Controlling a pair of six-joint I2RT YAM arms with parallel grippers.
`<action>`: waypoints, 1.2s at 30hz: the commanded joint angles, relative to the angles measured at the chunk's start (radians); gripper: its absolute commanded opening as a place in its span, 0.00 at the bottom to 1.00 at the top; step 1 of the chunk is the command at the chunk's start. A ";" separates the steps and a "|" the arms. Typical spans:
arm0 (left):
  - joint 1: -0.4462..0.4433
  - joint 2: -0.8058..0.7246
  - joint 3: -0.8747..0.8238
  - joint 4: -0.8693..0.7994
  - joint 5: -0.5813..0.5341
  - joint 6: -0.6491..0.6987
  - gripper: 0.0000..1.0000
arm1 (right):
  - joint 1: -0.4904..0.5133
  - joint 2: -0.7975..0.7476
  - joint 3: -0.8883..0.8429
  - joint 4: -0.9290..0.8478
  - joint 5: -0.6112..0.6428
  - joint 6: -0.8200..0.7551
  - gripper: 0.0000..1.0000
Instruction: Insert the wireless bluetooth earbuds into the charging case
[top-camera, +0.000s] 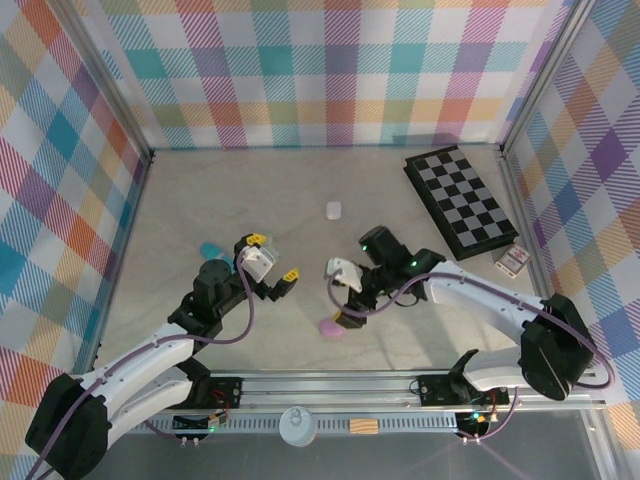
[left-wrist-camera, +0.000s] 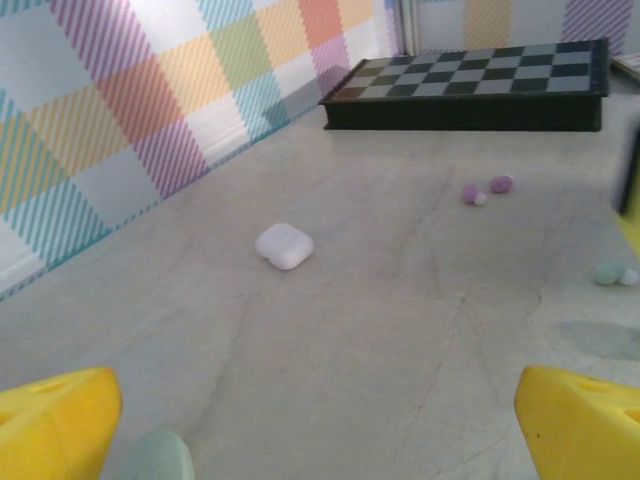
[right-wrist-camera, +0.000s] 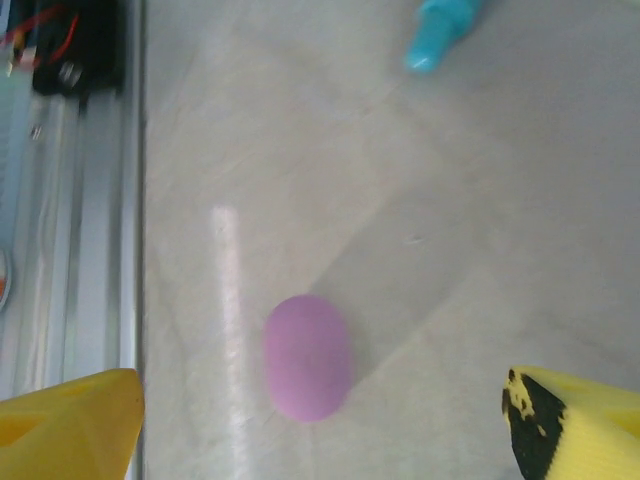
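Note right claw (right-wrist-camera: 320, 425) spread, gripping nothing, poised directly above closed purple charging case (right-wrist-camera: 307, 357) on bench (right-wrist-camera: 450, 200), case long axis up-down in right wrist view, crosswise to claw closing line. Locate purple earbuds (left-wrist-camera: 469, 193) upper right in left wrist view, well ahead of spread, empty left claw (left-wrist-camera: 320, 430). Treat right arm as nearer the case.

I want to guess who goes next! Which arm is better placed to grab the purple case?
Right. The right end effector, open, hangs over the purple case, which lies between its yellow fingers. The left end effector, open too, points at the white case farther off.
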 joint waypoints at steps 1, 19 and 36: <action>0.034 -0.024 -0.019 0.044 -0.058 -0.064 1.00 | 0.071 0.026 -0.052 0.004 0.055 -0.068 0.92; 0.071 -0.061 -0.016 0.007 -0.039 -0.091 1.00 | 0.159 0.281 -0.044 0.113 0.296 -0.166 0.77; 0.072 -0.053 -0.012 -0.015 -0.012 -0.083 1.00 | 0.168 0.310 0.012 0.072 0.255 -0.163 0.41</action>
